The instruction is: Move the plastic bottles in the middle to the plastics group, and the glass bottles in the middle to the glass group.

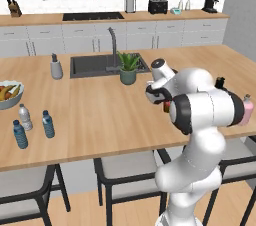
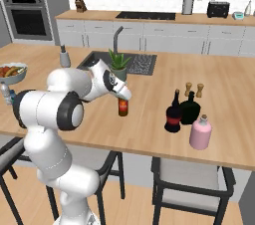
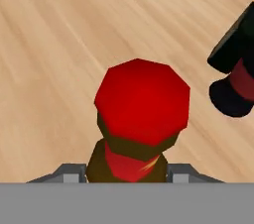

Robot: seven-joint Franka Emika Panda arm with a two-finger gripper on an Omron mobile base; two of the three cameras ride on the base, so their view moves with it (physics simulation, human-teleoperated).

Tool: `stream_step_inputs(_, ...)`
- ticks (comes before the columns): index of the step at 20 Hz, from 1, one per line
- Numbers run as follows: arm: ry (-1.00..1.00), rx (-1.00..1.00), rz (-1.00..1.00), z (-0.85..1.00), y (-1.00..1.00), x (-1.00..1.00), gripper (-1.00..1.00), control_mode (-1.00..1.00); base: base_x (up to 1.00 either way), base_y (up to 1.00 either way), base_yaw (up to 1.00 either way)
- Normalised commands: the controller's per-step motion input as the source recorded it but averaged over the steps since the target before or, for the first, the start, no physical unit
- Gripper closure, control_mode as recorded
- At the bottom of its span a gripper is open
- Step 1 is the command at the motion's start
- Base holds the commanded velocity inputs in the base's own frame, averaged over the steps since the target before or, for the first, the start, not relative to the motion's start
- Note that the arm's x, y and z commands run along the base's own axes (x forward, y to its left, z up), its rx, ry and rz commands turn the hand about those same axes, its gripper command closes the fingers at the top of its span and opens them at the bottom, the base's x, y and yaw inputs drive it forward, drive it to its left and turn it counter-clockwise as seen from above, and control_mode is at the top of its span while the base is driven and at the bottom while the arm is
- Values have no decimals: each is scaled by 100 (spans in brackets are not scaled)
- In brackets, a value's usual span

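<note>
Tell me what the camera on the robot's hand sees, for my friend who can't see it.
A small brown bottle with a big red cap sits right below the camera, between the jaws. It stands on a wooden counter, with a black bottle with a red label to the right.

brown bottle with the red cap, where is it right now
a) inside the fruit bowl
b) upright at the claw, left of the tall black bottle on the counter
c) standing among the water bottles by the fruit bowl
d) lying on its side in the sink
b: the brown bottle stands upright at the claw, apart from and to the left of the tall black bottle on the counter in the right base view.
</note>
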Motion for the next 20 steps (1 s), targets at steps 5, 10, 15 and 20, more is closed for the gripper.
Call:
stream_step_inputs(5,1,0,-39,1,-85,-18,100,-100,0,0,0)
stream_step_inputs(10,-17,0,-13,-2,-41,-53,100,-100,0,0,0)
stream_step_inputs(15,-19,1,0,-2,-30,-32,100,-100,0,0,0)
stream_step_inputs(20,0,0,-2,0,-35,7,100,-100,0,0,0)
